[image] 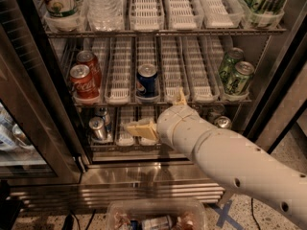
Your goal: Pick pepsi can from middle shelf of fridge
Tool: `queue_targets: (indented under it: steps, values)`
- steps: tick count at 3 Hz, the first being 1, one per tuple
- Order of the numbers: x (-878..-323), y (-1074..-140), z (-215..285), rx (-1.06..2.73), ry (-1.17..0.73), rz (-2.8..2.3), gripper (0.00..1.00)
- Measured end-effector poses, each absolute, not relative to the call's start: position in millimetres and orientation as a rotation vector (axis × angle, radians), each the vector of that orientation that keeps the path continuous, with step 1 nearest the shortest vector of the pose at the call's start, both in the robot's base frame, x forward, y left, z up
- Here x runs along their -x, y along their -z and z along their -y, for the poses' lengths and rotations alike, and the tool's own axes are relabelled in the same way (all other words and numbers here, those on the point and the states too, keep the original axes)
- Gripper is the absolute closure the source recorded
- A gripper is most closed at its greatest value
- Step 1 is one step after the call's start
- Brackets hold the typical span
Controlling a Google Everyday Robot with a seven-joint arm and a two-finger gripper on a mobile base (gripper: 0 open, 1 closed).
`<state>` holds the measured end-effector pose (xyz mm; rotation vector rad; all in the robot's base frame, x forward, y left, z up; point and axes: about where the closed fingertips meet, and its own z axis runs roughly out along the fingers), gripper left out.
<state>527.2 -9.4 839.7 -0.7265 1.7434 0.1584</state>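
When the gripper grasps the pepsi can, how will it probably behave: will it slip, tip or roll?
The pepsi can stands upright in a lane of the middle shelf, so the dividers should keep it from rolling. Its smooth metal side may slip, and a high push might tip it. The gripper is open just below it.

Red Coca-Cola cans up-left of end effector at middle shelf front, green cans up-right, silver-topped cans just left, water bottle well above, clear bin below
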Motion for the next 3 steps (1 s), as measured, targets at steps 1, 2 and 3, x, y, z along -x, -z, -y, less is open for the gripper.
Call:
queue_targets:
  steps: [1,2,3]
  values:
    - [-531.5,-835.1,1.9,0.647,-0.196,-1.713,0.00]
    - [-529.8,-833.4,3.8,0.586,-0.184,-1.690,0.00]
    - [-529.8,-833.4,3.8,0.586,-0.184,-1.690,0.00]
